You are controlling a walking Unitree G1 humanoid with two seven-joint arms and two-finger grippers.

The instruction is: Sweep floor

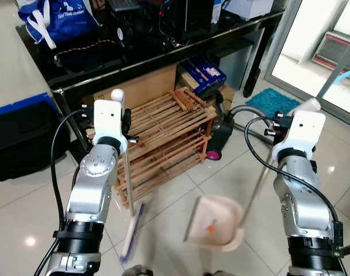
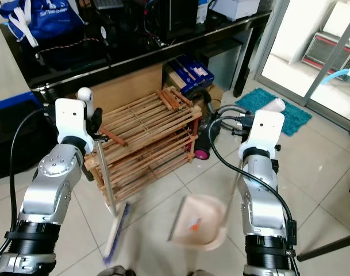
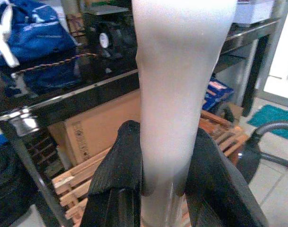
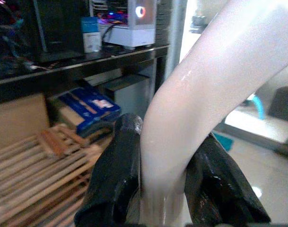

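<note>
The left gripper (image 3: 155,189) is clamping its two black fingers (image 3: 113,184) around the pale handle of the broom (image 1: 130,190), which is hanging almost upright in front of the robot; the broom's long thin pole is running down past the wooden rack (image 1: 163,138) to a blurred purple-edged brush head (image 1: 133,233) that is sitting at the tiled floor (image 1: 180,184), just left of the dustpan (image 1: 215,224); the right gripper (image 4: 165,189) is squeezing its fingers (image 4: 117,175) on the curved whitish grip of the dustpan's handle (image 1: 256,184), and that slim pole is slanting down and to the left to the beige pan, which is resting low on the tiles with a small orange scrap (image 1: 209,227) lying inside it; the brush head and the pan are lying near each other but apart, with bare tile between them; the wooden rack is standing tilted against the front of a black table (image 1: 163,60), with a cardboard sheet (image 1: 146,86) behind it; a blue bag (image 1: 57,20) is sitting on the table's left end, and dark computer gear (image 1: 180,17) is crowding the middle; a black and magenta vacuum cleaner (image 1: 220,135) with a grey hose is lying just right of the rack; a teal mat (image 1: 272,102) is lying further right by the glass door.
</note>
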